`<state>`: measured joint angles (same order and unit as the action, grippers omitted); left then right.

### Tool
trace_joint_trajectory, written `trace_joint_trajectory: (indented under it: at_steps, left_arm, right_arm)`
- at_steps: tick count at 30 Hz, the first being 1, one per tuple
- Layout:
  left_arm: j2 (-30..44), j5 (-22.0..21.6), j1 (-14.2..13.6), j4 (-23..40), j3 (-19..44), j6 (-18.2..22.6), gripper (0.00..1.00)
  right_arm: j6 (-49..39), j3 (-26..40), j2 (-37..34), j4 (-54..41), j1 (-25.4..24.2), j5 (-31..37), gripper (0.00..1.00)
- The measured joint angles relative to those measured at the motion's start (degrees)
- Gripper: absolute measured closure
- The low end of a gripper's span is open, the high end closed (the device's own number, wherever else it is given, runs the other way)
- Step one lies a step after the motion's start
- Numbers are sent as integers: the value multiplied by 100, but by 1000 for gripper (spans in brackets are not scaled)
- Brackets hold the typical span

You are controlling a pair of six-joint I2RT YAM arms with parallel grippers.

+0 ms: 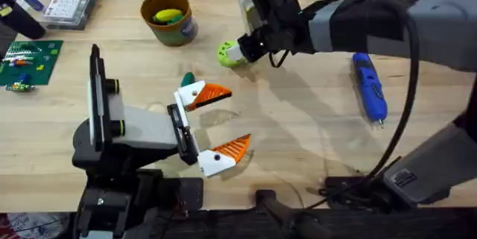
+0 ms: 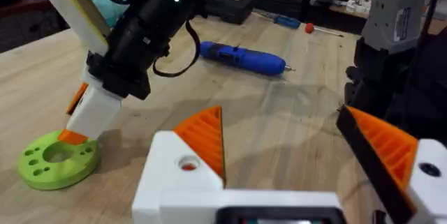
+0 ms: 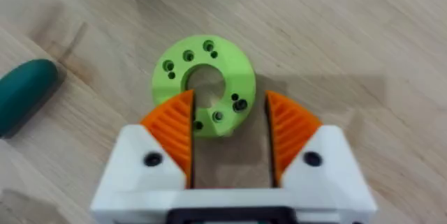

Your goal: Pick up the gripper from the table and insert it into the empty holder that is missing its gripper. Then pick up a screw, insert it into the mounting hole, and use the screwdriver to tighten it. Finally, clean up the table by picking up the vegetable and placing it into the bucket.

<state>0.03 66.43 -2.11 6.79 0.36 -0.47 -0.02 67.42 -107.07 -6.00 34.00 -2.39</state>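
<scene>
Green gripper point(image 3: 203, 83) lies flat on the counter point(image 1: 298, 135), the right gripper's point(image 3: 229, 135) fingers apart astride its near rim, the left gripper point(image 1: 216, 123) open too — shallow bite, so closing could squirt it away.

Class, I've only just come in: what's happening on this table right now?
The right gripper is down at the lime-green gripper on the table, open fingers at its near rim, not yet closed on it. The left gripper hovers open nearby, holding nothing. The blue screwdriver lies untouched. The bucket stands at the back with something yellow and green inside.
</scene>
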Motion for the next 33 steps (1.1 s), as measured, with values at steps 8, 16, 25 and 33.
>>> trace_joint_trajectory:
  at_steps: [8, 16, 25, 33]
  left_arm:
    - [0, 0, 0, 2, 0, 0, 13]
    - [0, 0, 0, 2, 0, 2, 13]
    - [0, 0, 0, 0, 0, 0, 13]
    - [0, 0, 0, 2, 0, 0, 13]
  right_arm:
    - [-2, 0, 0, 2, 0, -2, 891]
    - [3, 0, 0, 2, 0, 0, 767]
    - [0, 6, -103, 37, 0, -2, 760]
    - [-21, 20, -164, 92, -2, 6, 965]
